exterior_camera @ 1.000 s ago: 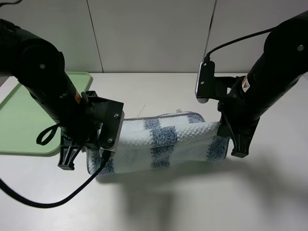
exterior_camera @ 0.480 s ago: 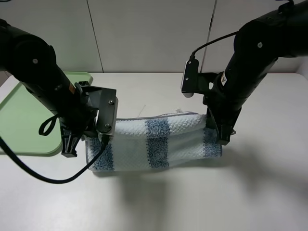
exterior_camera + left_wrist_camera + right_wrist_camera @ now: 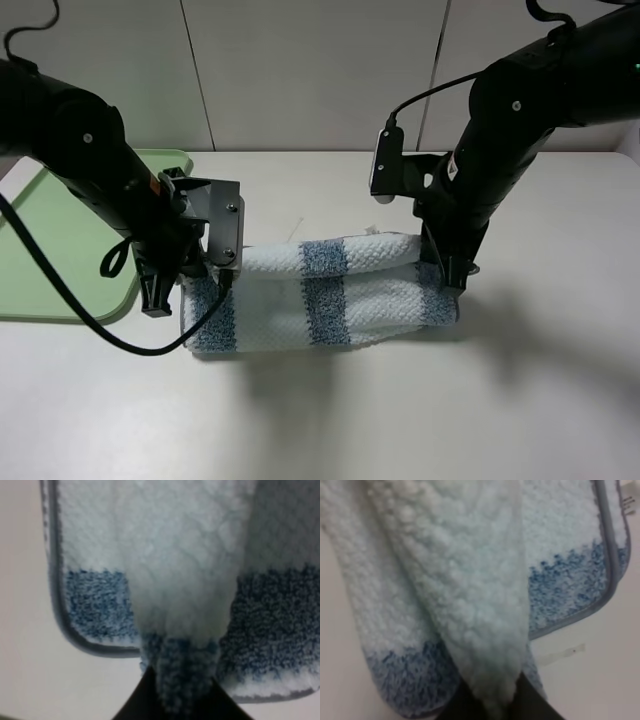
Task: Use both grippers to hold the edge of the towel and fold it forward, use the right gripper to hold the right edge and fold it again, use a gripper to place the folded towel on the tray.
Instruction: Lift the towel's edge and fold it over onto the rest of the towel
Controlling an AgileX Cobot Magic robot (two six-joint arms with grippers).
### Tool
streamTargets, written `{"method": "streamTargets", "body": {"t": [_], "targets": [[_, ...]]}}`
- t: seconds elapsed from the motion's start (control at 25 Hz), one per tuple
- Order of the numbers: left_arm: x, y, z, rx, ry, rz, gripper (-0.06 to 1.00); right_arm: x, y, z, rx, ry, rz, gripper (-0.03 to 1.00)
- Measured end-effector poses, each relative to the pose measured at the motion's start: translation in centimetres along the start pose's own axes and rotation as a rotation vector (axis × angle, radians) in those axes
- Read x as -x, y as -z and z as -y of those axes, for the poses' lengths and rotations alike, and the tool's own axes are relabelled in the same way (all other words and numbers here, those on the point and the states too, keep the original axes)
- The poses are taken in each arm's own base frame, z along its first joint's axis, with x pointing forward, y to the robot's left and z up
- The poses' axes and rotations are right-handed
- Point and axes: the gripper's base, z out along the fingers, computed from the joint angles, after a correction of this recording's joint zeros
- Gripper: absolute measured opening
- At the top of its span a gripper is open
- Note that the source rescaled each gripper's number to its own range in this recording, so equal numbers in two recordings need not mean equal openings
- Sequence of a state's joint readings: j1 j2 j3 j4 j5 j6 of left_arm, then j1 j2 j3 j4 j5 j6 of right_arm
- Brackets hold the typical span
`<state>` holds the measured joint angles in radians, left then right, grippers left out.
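Towel (image 3: 320, 297): on table (image 3: 330, 420), right of tray (image 3: 40, 260), long axis left-right, doubled over. We pinch its lifted edge at both ends: left gripper (image 3: 155, 300) clamps left end, right gripper (image 3: 452, 280) clamps right end. Lower hem (image 3: 53, 580) lies just beyond.

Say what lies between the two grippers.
The towel spans it, one end pinched by the left gripper, the other by the right gripper; the exterior high view shows this.
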<state>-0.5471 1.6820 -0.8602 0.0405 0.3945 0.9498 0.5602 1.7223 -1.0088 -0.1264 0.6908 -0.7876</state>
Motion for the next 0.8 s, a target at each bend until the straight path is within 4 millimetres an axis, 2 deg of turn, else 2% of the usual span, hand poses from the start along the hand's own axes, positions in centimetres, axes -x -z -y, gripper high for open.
{"method": "streamTargets", "body": {"t": [0.2,0.68,0.72,0.76,0.8], "targets": [[0.18,-0.61,-0.21,0.019,0.002,0.015,0.0,-0.25,-0.68,0.42,-0.006,-0.013,0.002,0.0],[0.44,-0.58,-0.58,0.059,0.008,0.043,0.03,0.01,-0.86,0.76,-0.038,-0.015,0.031,0.0],[0.44,-0.58,-0.58,0.059,0.008,0.043,0.06,0.01,-0.86,0.75,-0.037,-0.03,0.03,0.02],[0.44,-0.58,-0.58,0.059,0.008,0.043,0.14,-0.03,-0.87,0.71,-0.033,-0.058,0.027,0.1],[0.42,-0.59,-0.56,0.057,0.008,0.042,0.27,-0.1,-0.87,0.65,-0.026,-0.089,0.019,0.24]]}}
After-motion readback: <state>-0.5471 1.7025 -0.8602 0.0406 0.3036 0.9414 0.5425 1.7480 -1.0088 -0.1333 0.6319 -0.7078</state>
